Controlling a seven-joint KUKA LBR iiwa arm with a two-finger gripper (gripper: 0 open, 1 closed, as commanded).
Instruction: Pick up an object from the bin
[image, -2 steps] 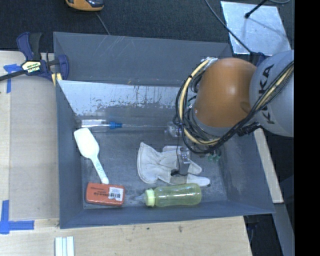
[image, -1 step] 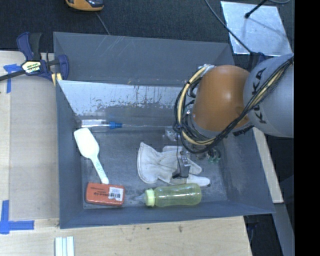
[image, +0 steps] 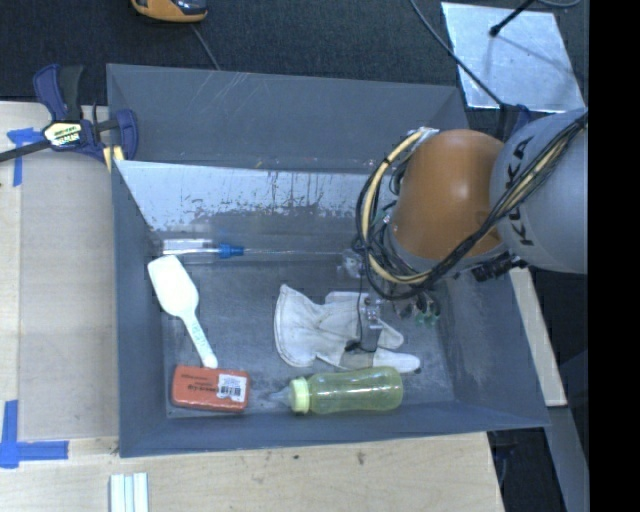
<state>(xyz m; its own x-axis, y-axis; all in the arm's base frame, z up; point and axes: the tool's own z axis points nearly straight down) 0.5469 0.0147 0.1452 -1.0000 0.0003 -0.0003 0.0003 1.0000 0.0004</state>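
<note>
My gripper (image: 369, 330) hangs low over the right part of a crumpled white glove (image: 308, 326) in the middle of the bin floor, and its tip is down at the glove's cloth. Just in front of the glove, a yellow-green bottle (image: 350, 391) with a pale cap lies on its side along the near wall.
At the near left an orange block with a barcode label (image: 208, 388) rests on the bin floor. A white plastic scoop (image: 179, 301) lies at the left, and a clear pen with a blue tip (image: 204, 251) rests against the far wall. The arm's orange cover and cables hang above the bin's right side.
</note>
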